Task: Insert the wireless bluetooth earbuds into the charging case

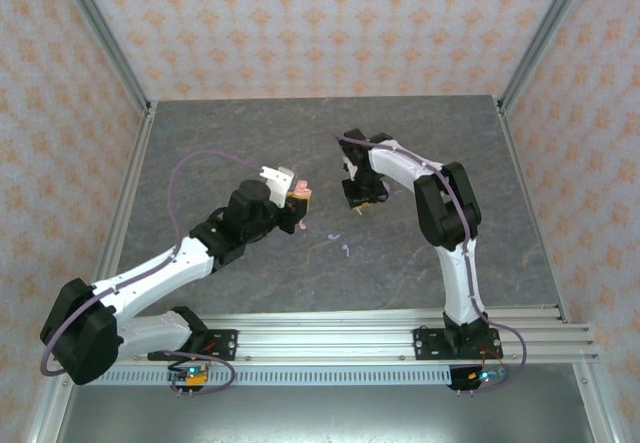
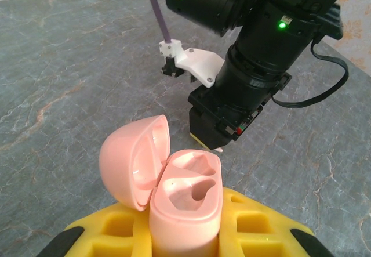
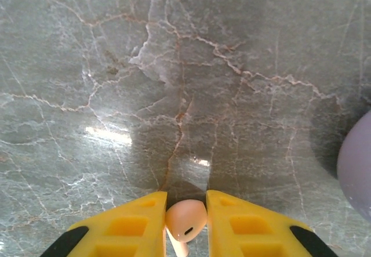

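Early going: L gripper (image 2: 185, 234) clamps open pale pink plastic charging case (image 2: 186, 194), both sockets empty. R gripper (image 3: 185, 210) pinches one pale pink plastic earbud (image 3: 185, 217) close to grey marbled tabletop (image 3: 174, 65). Lilac earbuds (image 1: 347, 250) lie loose nearby; none seated yet.

Grey marble-look tabletop (image 1: 250, 133) w/ pale veins, under left hand (image 1: 300, 201) & right hand (image 1: 362, 203). Orange-patterned walls (image 1: 320, 23) beyond the hands & to both sides. Alu rail (image 1: 330, 333) on near edge, behind hands.
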You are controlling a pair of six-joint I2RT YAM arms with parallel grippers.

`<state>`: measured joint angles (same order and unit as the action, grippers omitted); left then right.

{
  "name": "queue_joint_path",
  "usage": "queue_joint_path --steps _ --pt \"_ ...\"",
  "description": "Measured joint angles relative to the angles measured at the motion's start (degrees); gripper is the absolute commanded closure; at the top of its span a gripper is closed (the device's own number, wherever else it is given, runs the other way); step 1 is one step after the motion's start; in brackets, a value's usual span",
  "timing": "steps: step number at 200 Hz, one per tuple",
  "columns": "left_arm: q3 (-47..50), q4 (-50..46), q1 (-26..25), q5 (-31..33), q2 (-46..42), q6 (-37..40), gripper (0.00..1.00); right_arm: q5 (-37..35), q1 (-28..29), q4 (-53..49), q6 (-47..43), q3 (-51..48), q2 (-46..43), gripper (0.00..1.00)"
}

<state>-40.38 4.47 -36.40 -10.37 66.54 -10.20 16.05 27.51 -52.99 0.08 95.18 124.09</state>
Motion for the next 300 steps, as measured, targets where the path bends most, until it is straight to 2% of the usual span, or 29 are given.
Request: queue_joint_path --steps 72,151,221,300 --pt "0.00 1.68 0.02 -2.05 5.31 -0.20 0.96 10.56 -5.42 11.80 8.59 -16.17 -11.04 0.78" --pt "1.88 14.36 0.00 -6.05 9.86 -0.85 0.96 21.35 -6.56 28.83 18.56 -27.61 -30.71 0.79" --pt "4.87 25.53 0.02 -8.41 10.29 -4.85 0.96 25.31 -5.99 38.14 24.11 -30.25 -43.41 0.78" --pt "4.70 34.27 0.00 -13.77 11.76 -9.77 0.96 24.44 1.05 41.57 24.79 -29.46 -48.22 0.78"
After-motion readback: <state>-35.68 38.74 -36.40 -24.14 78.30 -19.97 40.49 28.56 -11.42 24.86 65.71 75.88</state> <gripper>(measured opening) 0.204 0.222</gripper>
